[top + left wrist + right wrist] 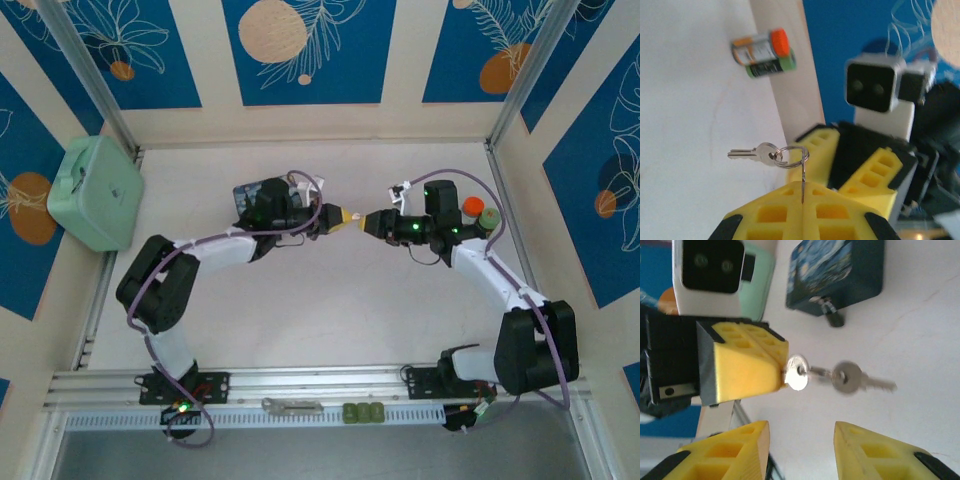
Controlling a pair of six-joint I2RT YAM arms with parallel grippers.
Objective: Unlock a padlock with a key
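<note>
My left gripper (803, 192) is shut on one silver key, gripped edge-on by its blade. Its round head (797, 372) sticks out of the yellow fingers (745, 362). A ring (792, 155) joins it to a second key (747, 153), which hangs free. My right gripper (801, 432) is open just below the keys, touching neither. In the top view the two grippers meet tip to tip, left (345, 217) and right (366, 222), above the table's middle. The small dark padlock (832, 315) hangs on the blue starry tin (835, 272).
A mint-green case (95, 190) stands at the far left. Two small bottles with orange and green caps (478, 212) stand by the right wall. A flat silver piece (292, 405) and green blocks (363, 411) rest on the front rail.
</note>
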